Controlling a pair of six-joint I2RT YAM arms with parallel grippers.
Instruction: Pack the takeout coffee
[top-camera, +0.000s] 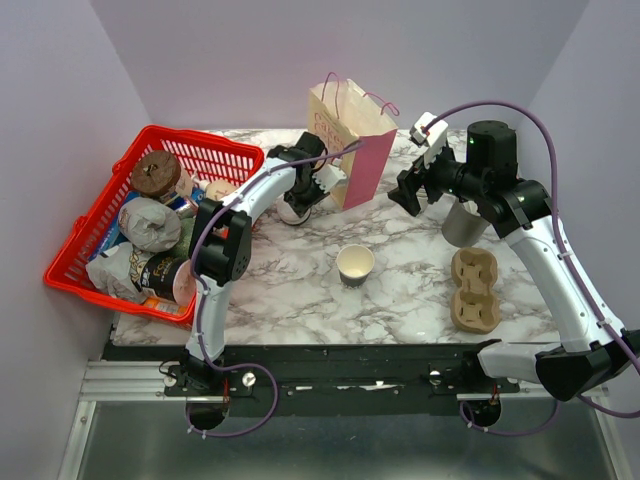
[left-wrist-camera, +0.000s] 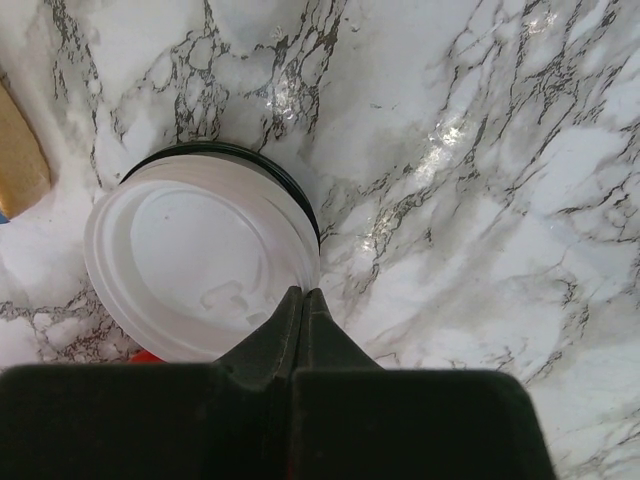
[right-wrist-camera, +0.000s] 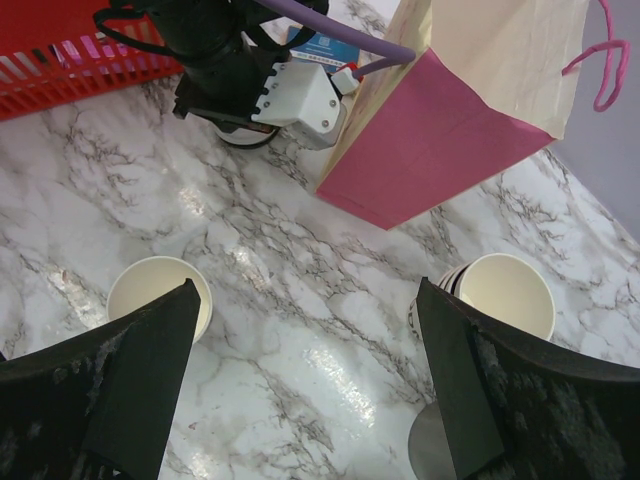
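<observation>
The takeout coffee cup (top-camera: 355, 265), cream with a dark lower band, stands open and lidless mid-table; in the right wrist view the cup (right-wrist-camera: 150, 290) is partly behind my left finger. A round white lid (left-wrist-camera: 200, 260) lies flat near the paper bag, with a dark rim showing beneath it. My left gripper (left-wrist-camera: 302, 295) is shut, its tips pinched on the lid's right rim; from above the left gripper (top-camera: 300, 200) is over the lid (top-camera: 293, 214). My right gripper (top-camera: 410, 190) hangs open above the table, and in its own view the right gripper (right-wrist-camera: 305, 300) has nothing between its fingers.
A cream and pink paper bag (top-camera: 350, 140) stands upright at the back. A red basket (top-camera: 205, 150) of wrapped foods sits left. A brown cup carrier (top-camera: 474, 290) lies right, with a grey cup (top-camera: 462, 222) behind it. A stack of cream cups (right-wrist-camera: 505, 290) stands by my right finger.
</observation>
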